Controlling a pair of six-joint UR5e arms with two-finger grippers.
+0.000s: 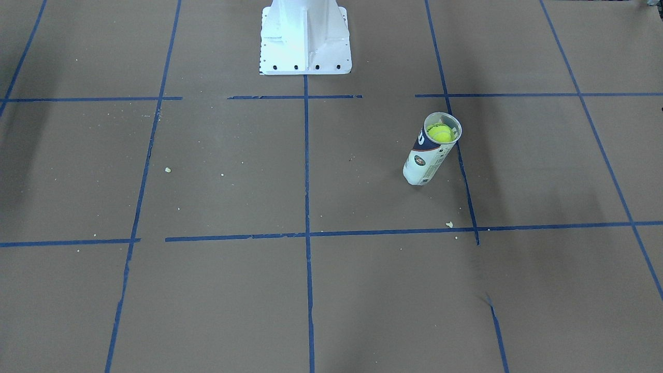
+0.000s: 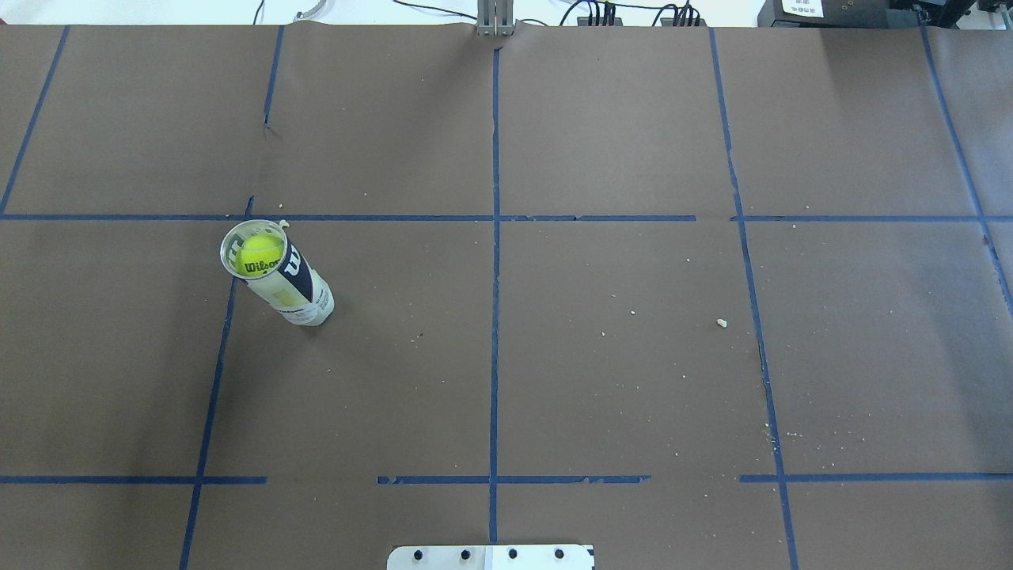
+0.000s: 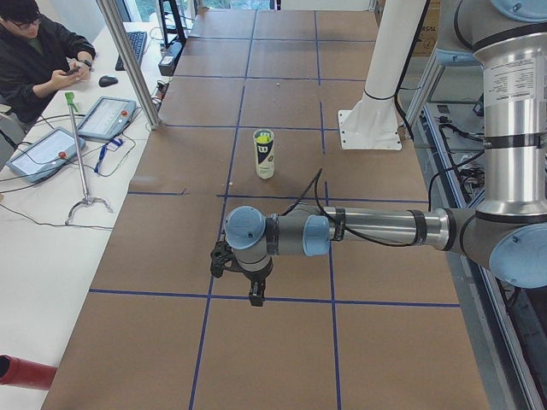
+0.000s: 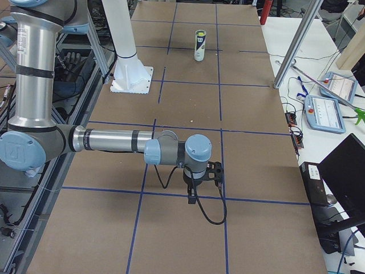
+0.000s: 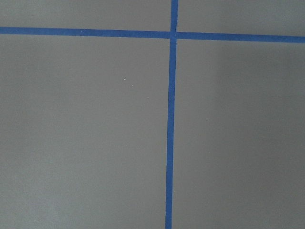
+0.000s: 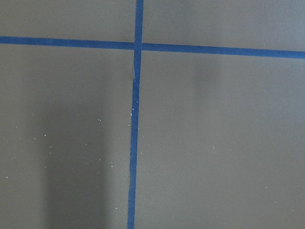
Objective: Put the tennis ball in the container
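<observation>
The clear container [image 1: 426,161] with its white and navy label stands upright on the brown table, on the robot's left side [image 2: 299,294]. The yellow-green tennis ball [image 1: 441,133] sits inside it near the open mouth [image 2: 261,252]. No gripper touches the can. My left gripper [image 3: 255,299] hangs over the table well short of the container [image 3: 265,161], and I cannot tell whether it is open or shut. My right gripper [image 4: 191,199] hovers far from the container [image 4: 199,48], and its state cannot be told either. Both wrist views show only brown paper and blue tape.
The white arm pedestal [image 1: 305,41] stands at the robot's edge of the table. Blue tape lines grid the brown paper, with small crumbs [image 2: 721,322] scattered on it. An operator [image 3: 38,60] sits at a side desk with tablets [image 3: 104,115]. A metal pole [image 3: 128,64] rises at the table's far edge.
</observation>
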